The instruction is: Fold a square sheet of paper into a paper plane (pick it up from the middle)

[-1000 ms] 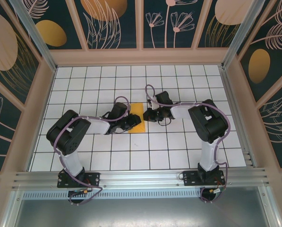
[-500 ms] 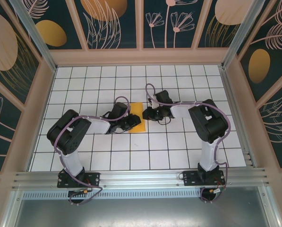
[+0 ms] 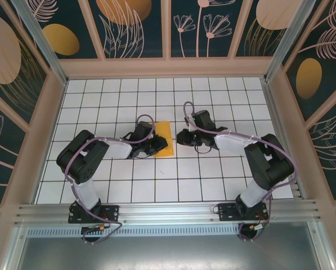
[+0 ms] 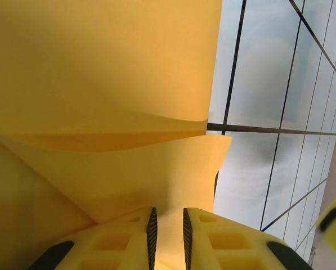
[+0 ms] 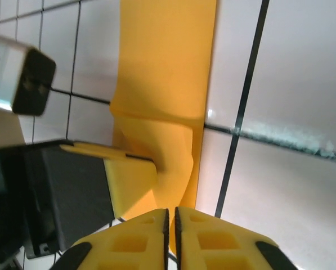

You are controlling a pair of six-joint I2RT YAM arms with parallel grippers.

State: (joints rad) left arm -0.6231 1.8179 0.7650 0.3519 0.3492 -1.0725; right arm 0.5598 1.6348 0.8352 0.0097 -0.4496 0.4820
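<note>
The square sheet of paper [image 3: 164,136] is orange-yellow and partly folded, lying mid-table between the two grippers. My left gripper [image 3: 155,147] reaches in from the left. In the left wrist view its jaws [image 4: 168,225] stand a little apart, with a raised flap of the paper [image 4: 100,84] curling down between them. From the right wrist view, the paper [image 5: 165,67] bends up beside the left gripper's yellow finger [image 5: 131,180]. My right gripper [image 3: 179,136] is just right of the sheet. Its pads [image 5: 171,222] almost touch, with nothing gripped, and they hang over the bare tiles beside the paper.
The white grid-tiled table [image 3: 213,174] is walled by a tan frame [image 3: 168,67] at the back and on both sides. A metal rail [image 3: 168,211] with the arm bases runs along the near edge. The left wrist camera housing [image 5: 21,73] sits close to the paper.
The right arm's elbow has swung out to the right and its gripper has drawn back slightly from the paper. The left gripper stays on the sheet, barely moved.
</note>
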